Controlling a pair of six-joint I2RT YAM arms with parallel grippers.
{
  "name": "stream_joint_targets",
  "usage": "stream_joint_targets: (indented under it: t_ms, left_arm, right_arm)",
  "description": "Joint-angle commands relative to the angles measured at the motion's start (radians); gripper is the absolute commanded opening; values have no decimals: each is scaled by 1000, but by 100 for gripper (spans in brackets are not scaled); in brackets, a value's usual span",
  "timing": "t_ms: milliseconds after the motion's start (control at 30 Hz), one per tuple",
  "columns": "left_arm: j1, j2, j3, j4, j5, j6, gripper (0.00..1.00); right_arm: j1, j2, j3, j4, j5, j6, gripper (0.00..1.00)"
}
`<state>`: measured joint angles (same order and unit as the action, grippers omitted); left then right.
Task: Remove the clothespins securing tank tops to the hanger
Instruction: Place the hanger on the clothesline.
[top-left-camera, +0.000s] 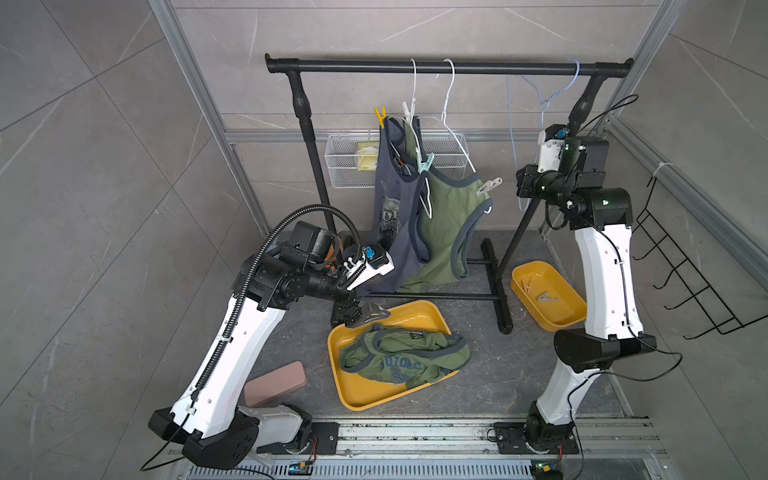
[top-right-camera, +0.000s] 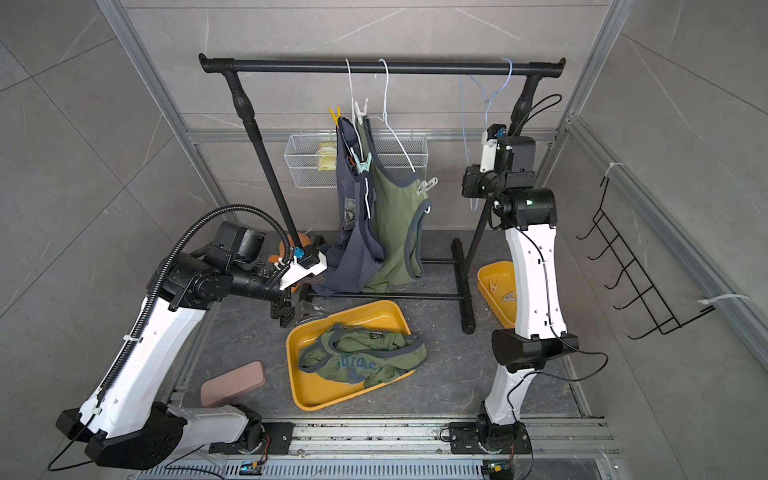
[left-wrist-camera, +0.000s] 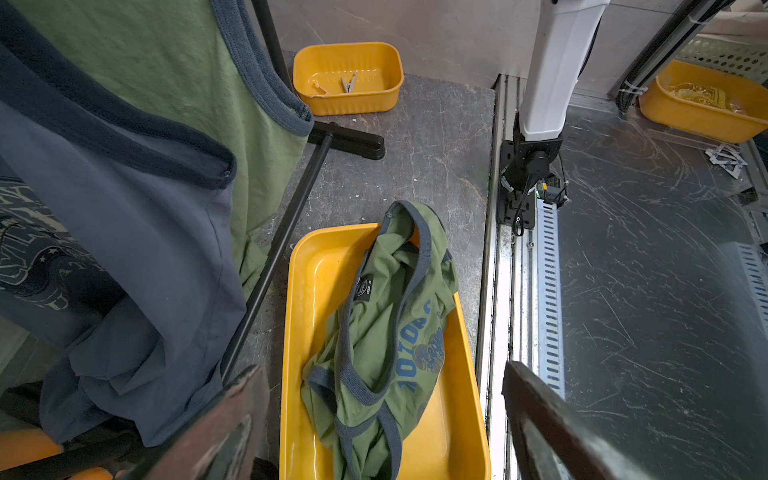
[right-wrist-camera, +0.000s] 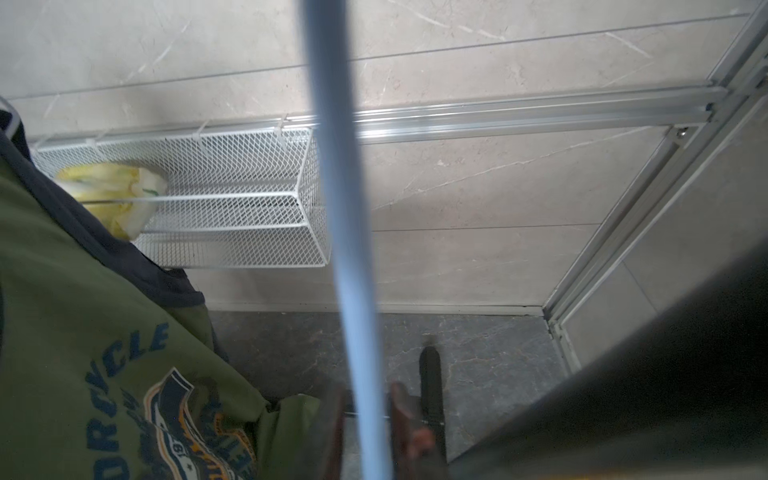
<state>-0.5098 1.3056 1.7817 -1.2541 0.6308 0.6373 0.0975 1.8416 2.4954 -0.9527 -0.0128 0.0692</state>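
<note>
A slate blue tank top (top-left-camera: 390, 216) and an olive one (top-left-camera: 449, 224) hang from white hangers (top-left-camera: 451, 91). On them sit a yellow (top-left-camera: 380, 116), a white (top-left-camera: 408, 111), a mint green (top-left-camera: 426, 163) and another white clothespin (top-left-camera: 490, 185). A second olive tank top (left-wrist-camera: 386, 332) lies crumpled in the yellow tray (top-left-camera: 399, 311). My left gripper (left-wrist-camera: 382, 415) hangs open over it, holding nothing. The bare blue hanger (right-wrist-camera: 349, 249) runs between the fingers of my right gripper (right-wrist-camera: 368, 424), which stand slightly apart from it. Two clothespins (left-wrist-camera: 332, 85) lie in the small yellow bin (left-wrist-camera: 348, 104).
The black rack bar (top-left-camera: 449, 66) spans the back, and its base bars (top-left-camera: 496, 286) lie on the floor by both yellow containers. A white mesh basket (top-left-camera: 349, 162) hangs on the wall. A brown case (top-left-camera: 276, 382) lies front left, a black wire rack (top-left-camera: 685, 270) at right.
</note>
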Motion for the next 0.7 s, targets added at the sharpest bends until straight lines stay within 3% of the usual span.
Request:
stream_joint_targets:
  t_ms: [0,133,367,667]
  left_arm:
    - [4,-22,-3,-7,24,26,92]
    - [4,-18,4,-7,32,27,92]
    - [4,-24,16,-16,46,31,94]
    - [4,-70,41,-109,63,103,95]
  right_arm:
    - [3,-56,-45,-11,-9,1,43]
    - [2,-139,-99,24,-7,2,58]
    - [3,-328,-214,74,-26,16,65]
    - [4,-583,-383,93,-339,98,57]
